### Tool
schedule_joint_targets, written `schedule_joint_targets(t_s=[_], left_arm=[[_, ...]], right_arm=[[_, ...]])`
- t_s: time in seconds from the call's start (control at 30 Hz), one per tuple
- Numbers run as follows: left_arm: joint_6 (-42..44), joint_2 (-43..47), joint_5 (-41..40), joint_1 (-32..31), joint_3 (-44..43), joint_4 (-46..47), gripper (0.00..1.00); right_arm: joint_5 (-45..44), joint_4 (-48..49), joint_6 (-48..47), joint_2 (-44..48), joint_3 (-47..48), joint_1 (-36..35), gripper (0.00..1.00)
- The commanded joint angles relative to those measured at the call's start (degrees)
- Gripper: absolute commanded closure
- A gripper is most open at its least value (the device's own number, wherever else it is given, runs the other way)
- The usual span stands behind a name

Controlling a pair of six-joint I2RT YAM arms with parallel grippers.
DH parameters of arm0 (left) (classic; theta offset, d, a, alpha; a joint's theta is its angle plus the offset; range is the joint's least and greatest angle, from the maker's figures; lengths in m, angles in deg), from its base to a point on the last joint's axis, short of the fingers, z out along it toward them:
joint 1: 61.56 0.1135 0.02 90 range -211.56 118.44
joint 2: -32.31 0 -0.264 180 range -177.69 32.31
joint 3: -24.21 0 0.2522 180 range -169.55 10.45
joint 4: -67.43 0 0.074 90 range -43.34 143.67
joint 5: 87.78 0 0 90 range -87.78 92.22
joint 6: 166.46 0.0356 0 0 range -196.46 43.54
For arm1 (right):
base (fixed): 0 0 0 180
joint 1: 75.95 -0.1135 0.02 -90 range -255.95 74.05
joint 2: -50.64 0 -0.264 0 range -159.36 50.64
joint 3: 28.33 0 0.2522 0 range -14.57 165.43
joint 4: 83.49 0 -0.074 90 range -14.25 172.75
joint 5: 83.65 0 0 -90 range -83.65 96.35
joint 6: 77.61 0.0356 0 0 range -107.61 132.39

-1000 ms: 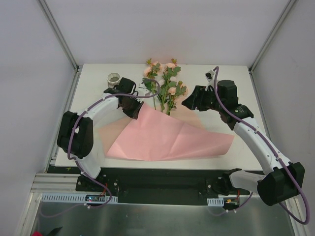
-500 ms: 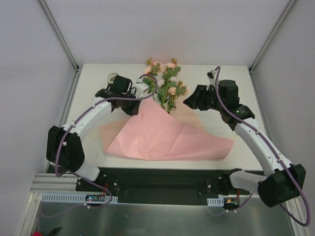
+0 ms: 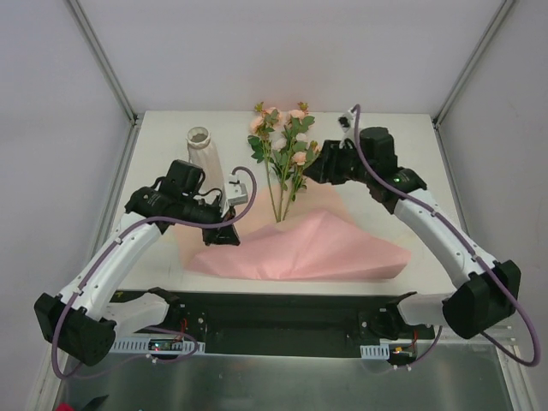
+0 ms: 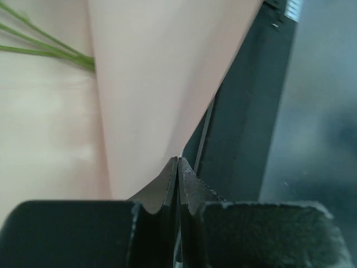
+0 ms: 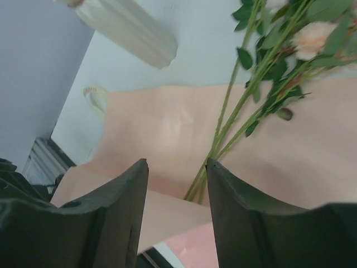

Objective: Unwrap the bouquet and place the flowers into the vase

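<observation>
The bouquet lies unwrapped: the flowers (image 3: 282, 152), peach-pink roses on thin green stems, lie bare at the back middle of the table, stem ends on the pale side of the pink paper (image 3: 300, 250). My left gripper (image 3: 224, 233) is raised at the near left, shut on an edge of that paper (image 4: 150, 84), which runs right into the closed fingertips (image 4: 178, 159). My right gripper (image 3: 310, 173) hovers open just right of the blooms, with the stems (image 5: 234, 123) beyond its jaws and nothing between them (image 5: 175, 162). The white ribbed vase (image 3: 203, 151) stands at the back left.
The paper sheet is bunched into a ridge across the near half of the table (image 3: 385, 145). A small cream strip (image 5: 96, 96) lies near the vase (image 5: 131, 28). The black front rail (image 4: 245, 111) runs right below the left gripper.
The left arm drew back toward the near left with the paper edge, folding the sheet over and baring the stems and vase. The right gripper moved left toward the blooms and narrowed.
</observation>
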Motion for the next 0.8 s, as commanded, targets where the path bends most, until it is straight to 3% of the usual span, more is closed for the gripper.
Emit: schedule_joint_targets(t_s=[0.0,0.23,0.37,0.4,0.47,0.5,0.53,0.7,0.77], left_arm=[[13.6,3.5,15.1,-0.6,-0.6,-16.4,1.0],[31.7,8.0,21.4,-0.8,-4.5,-38.6,1.0],[34.9,10.8,20.1,-0.9,-4.5,-42.0,0.97],[34.3,11.4,19.7,-0.9,-4.9,-42.0,0.71],[33.5,11.0,17.9,-0.9,-5.8,-41.9,0.41],[33.6,10.4,16.8,-0.9,-6.1,-41.9,0.19],[33.6,10.3,15.6,-0.8,-6.4,-41.6,0.05],[29.8,9.1,9.1,-0.8,-14.2,-39.8,0.01],[29.1,8.0,9.0,-0.8,-19.2,-41.3,0.01]], right_arm=[[-1.7,-2.0,-1.4,-5.4,2.4,-8.3,0.52],[1.6,-6.4,-3.8,-8.4,1.1,-14.3,0.57],[3.2,-8.6,-4.2,-5.8,-2.7,-17.5,0.59],[3.2,-8.8,-3.9,-3.9,-4.7,-18.3,0.6],[1.4,-11.1,-3.3,-2.0,-6.3,-22.5,0.6],[-1.4,-12.4,-3.0,-0.3,-7.0,-24.1,0.6],[-2.3,-13.4,-2.1,0.5,-7.7,-25.6,0.6],[-7.7,-13.0,2.7,6.2,-14.2,-31.9,0.57],[-9.8,-14.4,2.2,7.2,-14.4,-32.3,0.49]])
